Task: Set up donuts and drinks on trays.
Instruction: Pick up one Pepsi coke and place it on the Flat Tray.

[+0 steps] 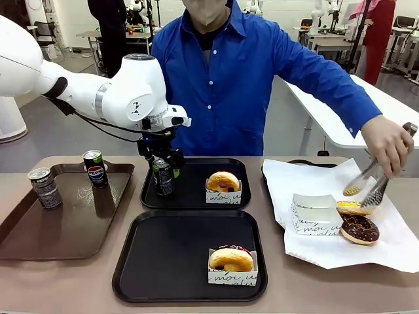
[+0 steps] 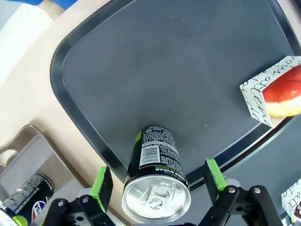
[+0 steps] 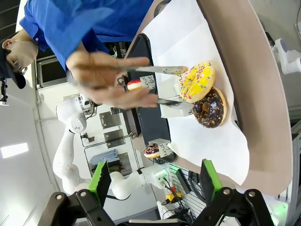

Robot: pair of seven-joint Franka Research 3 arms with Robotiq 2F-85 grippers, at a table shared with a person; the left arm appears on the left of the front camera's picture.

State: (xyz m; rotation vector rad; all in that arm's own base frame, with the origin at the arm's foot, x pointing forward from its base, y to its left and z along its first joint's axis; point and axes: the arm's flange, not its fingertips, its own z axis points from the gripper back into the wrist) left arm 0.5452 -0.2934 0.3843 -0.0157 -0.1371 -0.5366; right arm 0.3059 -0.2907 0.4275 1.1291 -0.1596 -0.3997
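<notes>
Check the left gripper (image 2: 156,179): its jaws are spread wide, one on each side of an upright drink can (image 2: 154,153), with a gap on both sides. The can stands on the left side of the far black tray (image 1: 196,196). A sleeved donut (image 1: 223,185) sits on that tray's right side. The right gripper (image 3: 155,179) has its jaws spread and holds nothing. It faces the white paper (image 3: 207,136).

The left gripper (image 2: 156,178) sits at 6 o'clock with its green pads (image 2: 101,181) spread wide, one on each side of an upright drink can (image 2: 155,155) and clear of it; the can stands on a black tray (image 2: 164,70), just inside the rim; at 3 o'clock a donut (image 2: 287,94) rests in a white printed sleeve (image 2: 256,101); at 8 o'clock a brown tray (image 2: 28,155) holds another can (image 2: 26,195).
</notes>
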